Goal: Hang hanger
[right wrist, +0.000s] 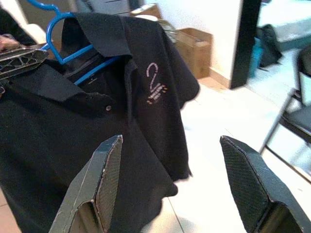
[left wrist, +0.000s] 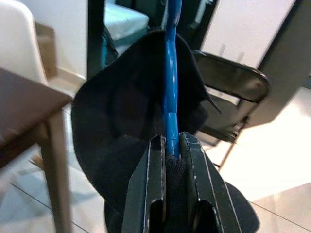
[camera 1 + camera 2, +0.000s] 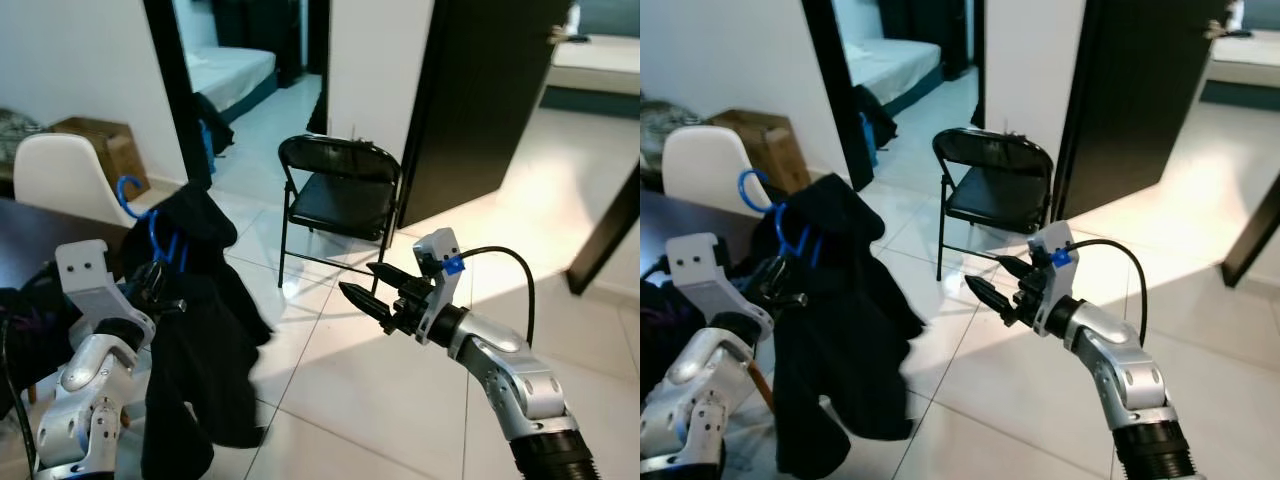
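Observation:
A blue hanger (image 3: 150,230) carries a black polo shirt (image 3: 200,340) that droops toward the floor at my left. My left gripper (image 3: 150,285) is shut on the hanger's blue bar (image 2: 170,107), seen close in the left wrist view between the two black fingers (image 2: 153,174). The hook (image 3: 752,188) curls up above the shirt collar. My right gripper (image 3: 365,285) hovers open in mid-air to the right of the shirt, fingers pointing left toward it, nothing between them. In the right wrist view the shirt (image 1: 121,107) with a small chest logo hangs ahead of the open fingers (image 1: 104,179).
A black folding chair (image 3: 340,195) stands on the tiled floor just behind the right gripper. A white chair (image 3: 65,175) and a dark table edge (image 3: 30,235) lie at the left. A cardboard box (image 3: 105,145) sits by the wall; dark doorframes (image 3: 180,95) lead to a bedroom.

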